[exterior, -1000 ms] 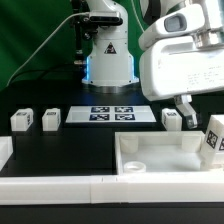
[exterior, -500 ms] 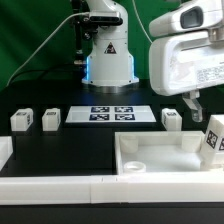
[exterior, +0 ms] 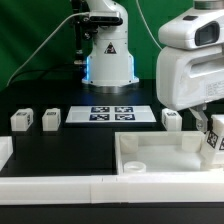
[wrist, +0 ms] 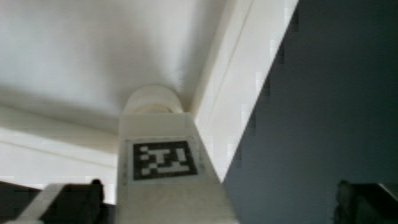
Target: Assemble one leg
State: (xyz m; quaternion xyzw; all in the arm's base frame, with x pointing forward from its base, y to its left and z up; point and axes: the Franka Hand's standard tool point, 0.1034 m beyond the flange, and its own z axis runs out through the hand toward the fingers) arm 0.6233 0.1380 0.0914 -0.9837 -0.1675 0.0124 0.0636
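White smooth plastic leg (wrist: 164,125), block-shaped with a flat top and square black marker, stands at the tray (exterior: 135,160) rim, exterior view's right. I see the gripper (wrist: 217,203) spread wide around it, not touching.

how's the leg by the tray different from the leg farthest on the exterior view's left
The leg by the tray is tilted; the far-left leg sits flat on the black table. The leg by the tray is between the gripper's open jaws; the far-left leg has nothing over it. Both are small white blocks.
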